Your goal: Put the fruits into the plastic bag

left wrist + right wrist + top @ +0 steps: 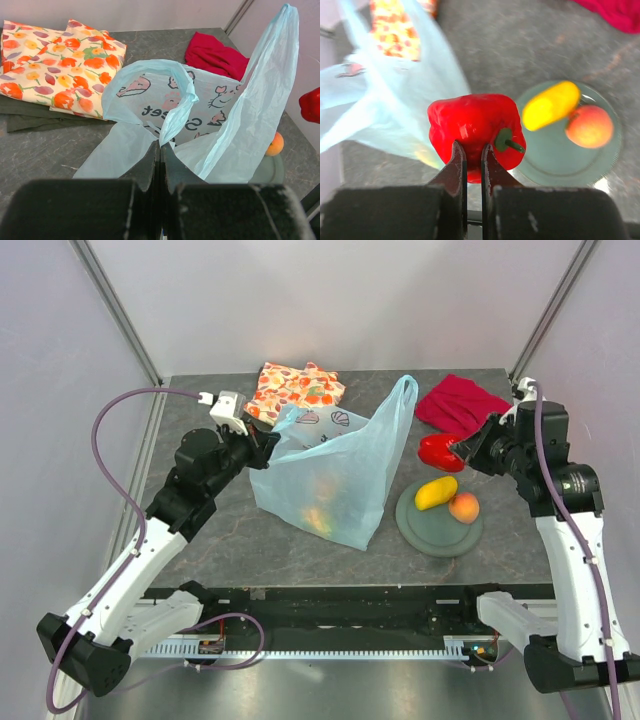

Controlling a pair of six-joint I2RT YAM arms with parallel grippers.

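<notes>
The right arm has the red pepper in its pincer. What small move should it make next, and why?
Probably it should carry the red pepper leftward, toward the mouth of the plastic bag. The right pincer is shut on the pepper beside the bag, not over the opening. The left pincer pinches the bag's rim and holds it up.
</notes>
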